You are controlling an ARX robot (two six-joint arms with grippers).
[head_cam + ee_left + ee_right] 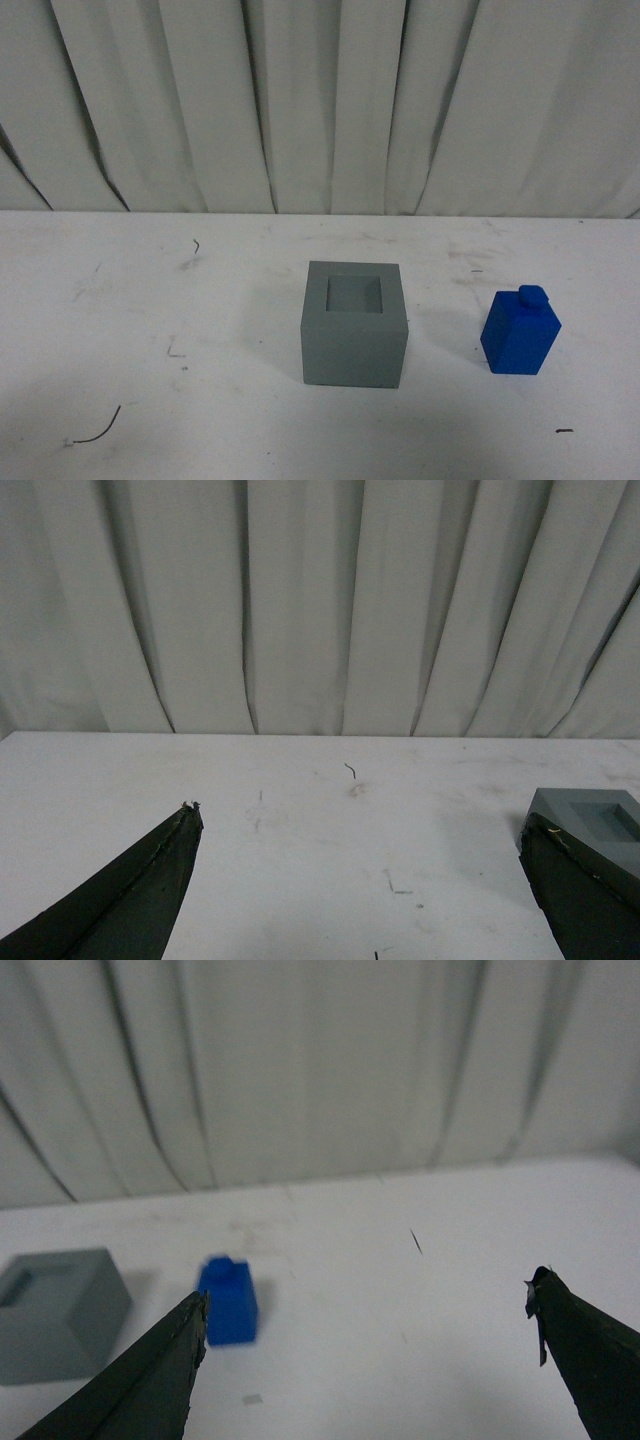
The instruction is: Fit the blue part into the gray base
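Blue part (520,335): a bright blue rectangular block, taller than wide, with a small rounded knob on top. It stands upright on the table to the right of the cube, apart from it and outside the recess.
Gray base (354,325): a matte gray cube with a square recess in its top face. It sits near the middle of the table with the recess facing up.
Left gripper (362,820): two dark, tapering fingers spread wide, with only bare tabletop between them. In the left wrist view a corner of the gray cube (590,825) shows just behind one finger.
Right gripper (367,1295): dark fingers set wide apart, clasping nothing. In the right wrist view the blue block (228,1302) looks blurred and lies beyond the fingertips, close to one finger, with the gray cube (60,1310) to the left of it.
White table (150,300): a flat pale surface with scuffs, a few dark marks and thin dark scraps.
Pale curtain (300,100): pleated cloth hanging behind the table's far edge.
Front view: neither arm shows.
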